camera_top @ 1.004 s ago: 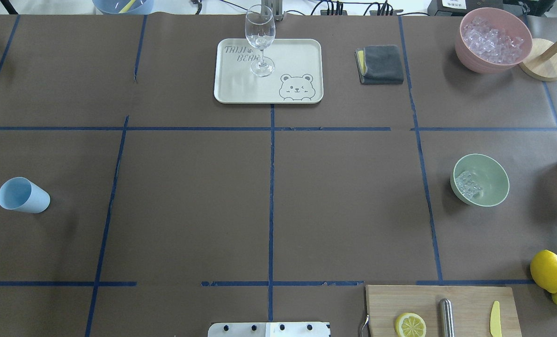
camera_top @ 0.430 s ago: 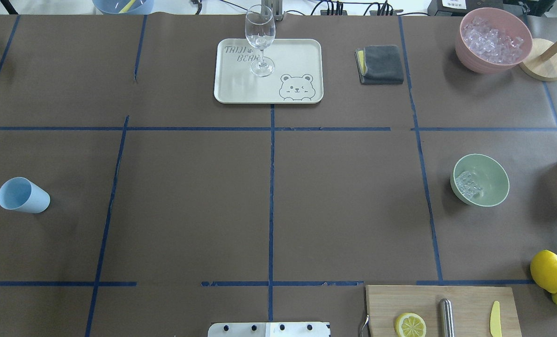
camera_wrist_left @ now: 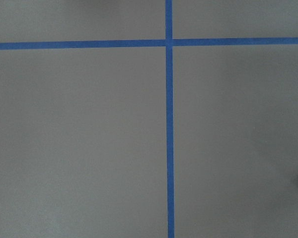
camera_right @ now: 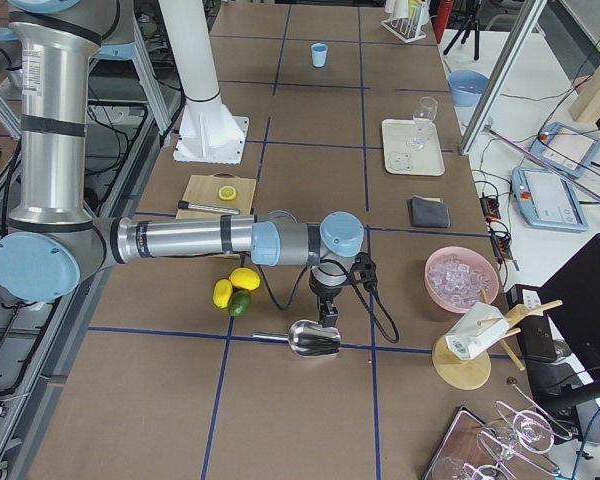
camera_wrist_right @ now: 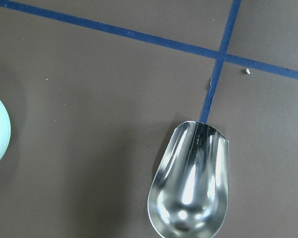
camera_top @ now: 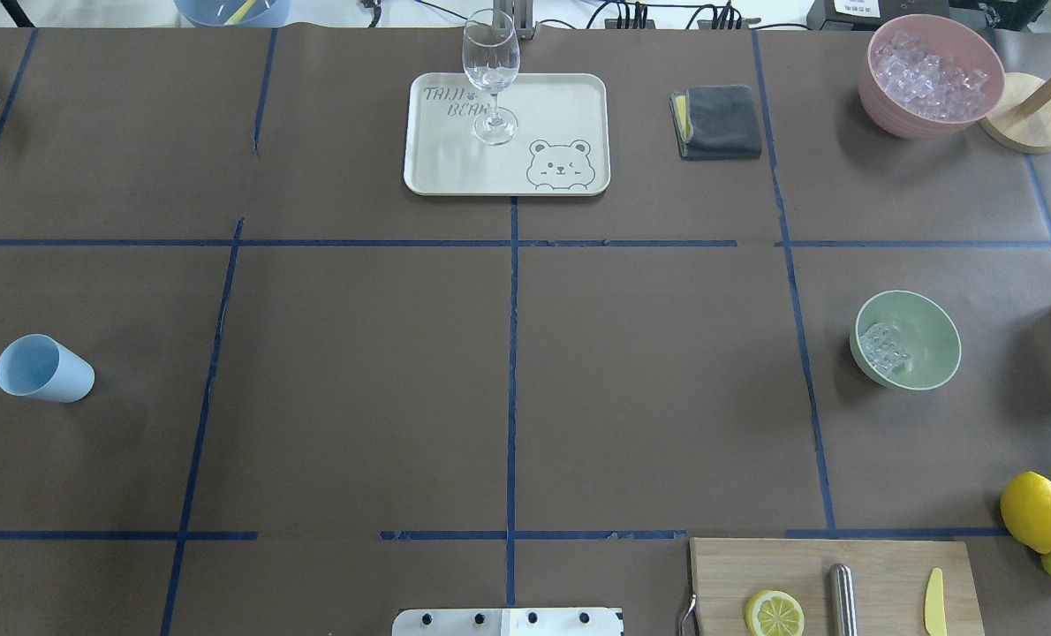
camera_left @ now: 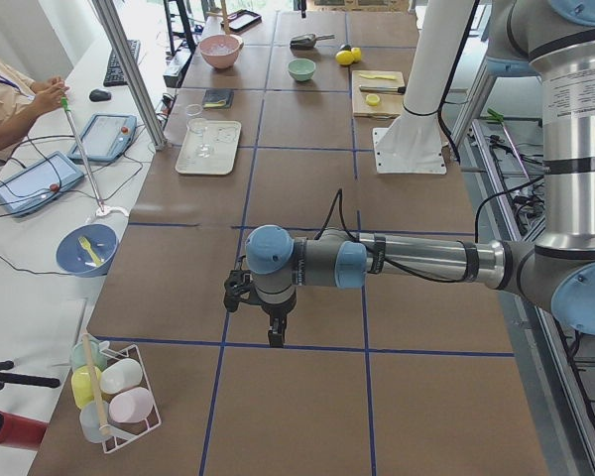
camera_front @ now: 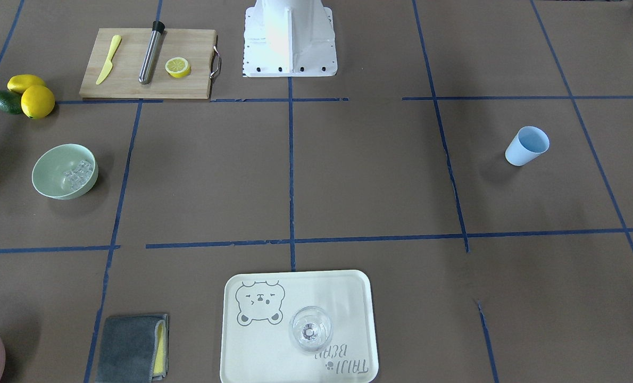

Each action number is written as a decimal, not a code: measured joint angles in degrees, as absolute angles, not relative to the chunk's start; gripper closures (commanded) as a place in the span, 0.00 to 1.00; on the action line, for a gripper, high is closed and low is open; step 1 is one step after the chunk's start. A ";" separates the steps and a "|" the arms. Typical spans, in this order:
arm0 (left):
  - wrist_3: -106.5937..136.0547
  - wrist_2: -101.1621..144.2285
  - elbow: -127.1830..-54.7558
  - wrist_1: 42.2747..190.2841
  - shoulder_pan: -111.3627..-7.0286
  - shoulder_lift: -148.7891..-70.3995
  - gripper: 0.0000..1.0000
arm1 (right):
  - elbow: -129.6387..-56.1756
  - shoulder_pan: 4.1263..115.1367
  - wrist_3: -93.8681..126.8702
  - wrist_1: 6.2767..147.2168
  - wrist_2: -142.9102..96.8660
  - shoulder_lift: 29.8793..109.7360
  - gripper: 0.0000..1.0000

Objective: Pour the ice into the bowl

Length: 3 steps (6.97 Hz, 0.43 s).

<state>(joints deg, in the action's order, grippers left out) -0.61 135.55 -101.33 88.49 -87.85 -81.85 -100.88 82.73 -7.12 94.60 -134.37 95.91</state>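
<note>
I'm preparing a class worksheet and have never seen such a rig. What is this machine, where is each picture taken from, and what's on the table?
It is a robot with two jointed metal arms, each ending in a two-finger claw. Two pictures look down on the table, one from behind the robot, one facing it; two look along it from its ends; two come from cameras on the wrists. The left claw hangs over bare table. The right claw hangs above an empty metal scoop lying on the table; nothing seems to be held. The green bowl holds some ice. Also there: a pink container of cubes, a glass on a tray, a blue cup, lemons.
</note>
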 measured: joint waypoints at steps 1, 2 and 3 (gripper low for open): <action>-0.62 135.61 -100.87 89.37 -87.78 -81.78 0.00 | -100.96 82.73 -6.01 94.56 -134.35 96.05 0.00; -0.61 135.68 -100.61 89.84 -87.75 -81.71 0.00 | -101.26 82.72 -4.74 94.52 -134.36 96.04 0.00; -0.62 135.74 -100.47 90.05 -87.67 -81.70 0.00 | -101.44 82.71 -3.57 94.50 -134.37 95.83 0.00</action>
